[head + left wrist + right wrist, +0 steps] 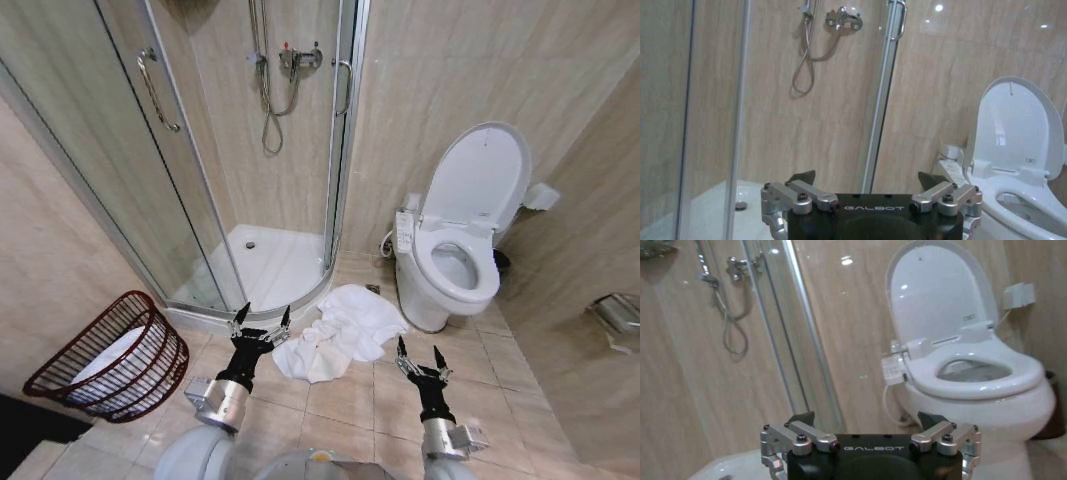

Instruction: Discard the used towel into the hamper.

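White towel [342, 330] crumpled on the tile floor, centre of frame, between the shower enclosure [240, 150] and the toilet [455, 245]. Hamper [115, 355] at lower left, tipped toward the camera, some white cloth inside. Left gripper [261, 318] fingers spread, empty, just left of the towel's edge. Right gripper [421, 352] lower right of centre, also spread, empty, right of the towel.
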Robot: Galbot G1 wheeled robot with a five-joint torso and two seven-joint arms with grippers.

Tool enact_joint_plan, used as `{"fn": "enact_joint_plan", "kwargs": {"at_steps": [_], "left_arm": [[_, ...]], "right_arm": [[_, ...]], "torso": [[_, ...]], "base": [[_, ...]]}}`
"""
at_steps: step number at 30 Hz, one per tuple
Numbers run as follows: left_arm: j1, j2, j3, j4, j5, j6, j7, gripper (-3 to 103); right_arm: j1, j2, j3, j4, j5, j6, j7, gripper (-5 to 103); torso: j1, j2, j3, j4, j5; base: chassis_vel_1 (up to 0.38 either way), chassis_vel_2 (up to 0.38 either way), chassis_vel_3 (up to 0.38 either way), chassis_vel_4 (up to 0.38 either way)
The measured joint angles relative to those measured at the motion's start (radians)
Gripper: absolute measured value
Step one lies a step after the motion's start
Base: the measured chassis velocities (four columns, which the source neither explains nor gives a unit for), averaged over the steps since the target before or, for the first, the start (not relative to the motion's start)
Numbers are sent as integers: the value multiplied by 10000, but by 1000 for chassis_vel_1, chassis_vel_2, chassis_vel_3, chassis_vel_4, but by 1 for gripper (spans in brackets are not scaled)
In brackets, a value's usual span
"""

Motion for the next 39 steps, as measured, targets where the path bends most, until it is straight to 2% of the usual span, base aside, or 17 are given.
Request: {"fn": "enact_joint_plan", "kwargs": {"at_steps": [9,17,27,31,33,35,38,39], "left_arm": [[0,0,0,0,0,0,0,100],[0,0,0,0,0,0,0,100],[1,1,0,0,0,0,0,100],[0,0,0,0,0,0,0,100],[0,0,0,0,0,0,0,100],[0,0,0,0,0,0,-1,100],[0,0,1,0,0,0,0,100],[0,0,1,0,0,0,0,100]], "right_arm": [[-10,0,10,-147,260,149,-540,100],[199,0,-36,-432,198,336,-538,100],[355,0,82,-336,275,36,-425,100],[561,1,119,-715,325,488,-820,100],[672,1,284,-827,378,475,-943,100],[805,1,488,-929,445,338,-1022,100],[1425,3,981,-1085,499,-828,-1128,100],[1425,3,981,-1085,499,-828,-1128,100]], "torso": [[-142,-357,-212,0,0],[-280,-646,-370,1,2],[-424,-1017,-593,0,-1],[-484,-1198,-710,0,4],[-496,-1225,-725,0,2],[-506,-1254,-741,1,1],[-554,-1359,-800,-3,0],[-554,-1359,-800,-3,0]], "base": [[0,0,0,0],[-3,4,6,-5],[-64,68,71,-62],[-122,111,128,-112],[-113,121,151,-104],[-103,84,109,-81],[-72,44,23,-9],[-63,9,-35,-6]]}}
